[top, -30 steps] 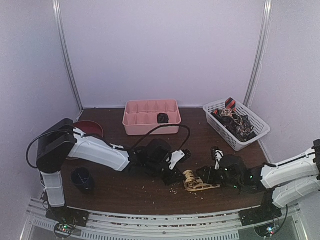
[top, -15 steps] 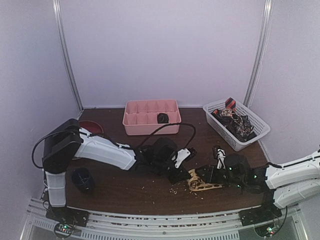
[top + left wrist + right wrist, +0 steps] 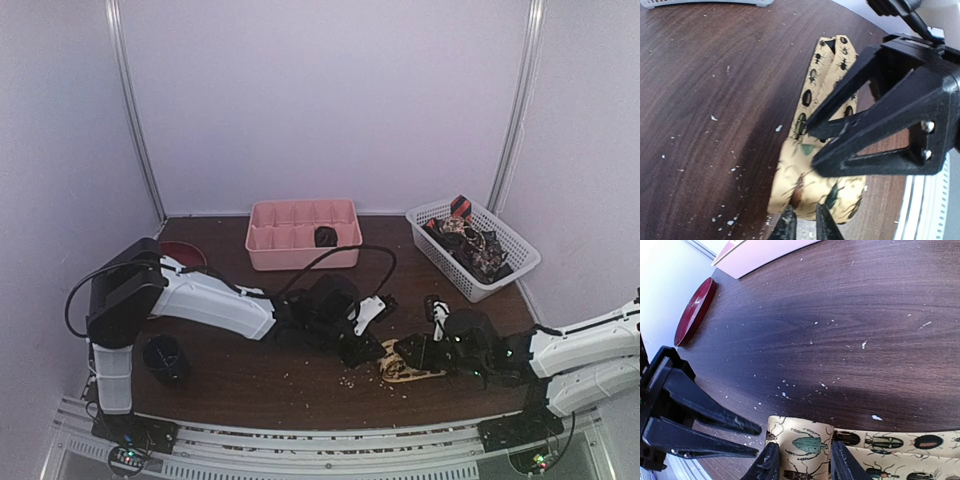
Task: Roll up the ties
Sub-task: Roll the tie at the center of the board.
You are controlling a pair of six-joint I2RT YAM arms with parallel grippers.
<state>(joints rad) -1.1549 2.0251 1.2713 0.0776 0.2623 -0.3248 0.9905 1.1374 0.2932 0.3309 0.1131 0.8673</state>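
The tan tie [image 3: 410, 370], printed with beetles, lies on the dark table near the front, one end rolled up. My right gripper [image 3: 402, 354] is shut on that roll [image 3: 807, 442], with one finger on each side [image 3: 805, 466]. Its black fingers [image 3: 875, 110] cover part of the tie [image 3: 805, 180] in the left wrist view. My left gripper [image 3: 368, 348] is open by a narrow gap, and its tips [image 3: 805, 226] are at the roll's outer edge. It also shows in the right wrist view [image 3: 757, 440], just left of the roll. The tie's flat tail [image 3: 900, 442] runs right.
A pink divided tray [image 3: 303, 232] at the back holds a dark rolled tie [image 3: 325, 236]. A white basket [image 3: 500, 278] at the back right holds several dark and red patterned ties [image 3: 468, 238]. A red plate [image 3: 182, 255] and a dark cup [image 3: 163, 356] are on the left. Crumbs dot the table.
My left gripper has moved right, up to the tie roll. My right gripper and the roll have shifted slightly right.
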